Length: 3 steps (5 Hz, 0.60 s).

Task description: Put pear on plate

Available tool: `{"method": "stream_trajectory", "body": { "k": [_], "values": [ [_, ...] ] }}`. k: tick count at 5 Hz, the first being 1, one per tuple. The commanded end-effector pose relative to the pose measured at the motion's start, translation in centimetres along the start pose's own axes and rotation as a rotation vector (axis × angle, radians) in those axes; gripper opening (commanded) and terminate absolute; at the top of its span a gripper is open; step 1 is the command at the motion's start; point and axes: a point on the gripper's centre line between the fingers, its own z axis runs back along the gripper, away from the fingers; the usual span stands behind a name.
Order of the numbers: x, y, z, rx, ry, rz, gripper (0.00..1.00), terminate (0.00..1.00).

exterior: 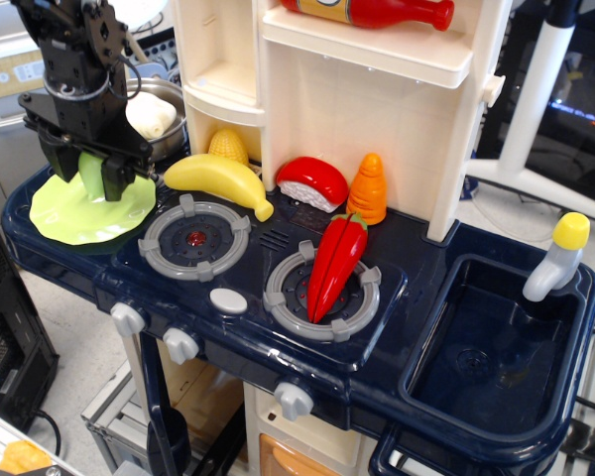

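Glossy plastic plate (74,213) (smooth pear (91,175) too)

No legible text or labels.

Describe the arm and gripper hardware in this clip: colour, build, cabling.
The arm is all black, built of blocky, boxy segments, with a black cable looping beside the wrist. The gripper has two stubby black fingers below a wider black crossbar. No markings are legible.
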Motion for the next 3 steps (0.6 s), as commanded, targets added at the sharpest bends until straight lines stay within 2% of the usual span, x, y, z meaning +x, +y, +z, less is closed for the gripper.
{"method": "stream_trajectory", "body": {
  "k": [1, 2, 3],
  "values": [
    [1.18, 0.51, 0.39, -0.06, -0.008, -0.008, 1.0, 0.0],
    [1.18, 0.51, 0.39, -0.06, -0.008, -0.008, 1.0, 0.0],
    [1.18, 0.51, 0.39, -0.06, -0.008, -0.008, 1.0, 1.0]
  ]
}}
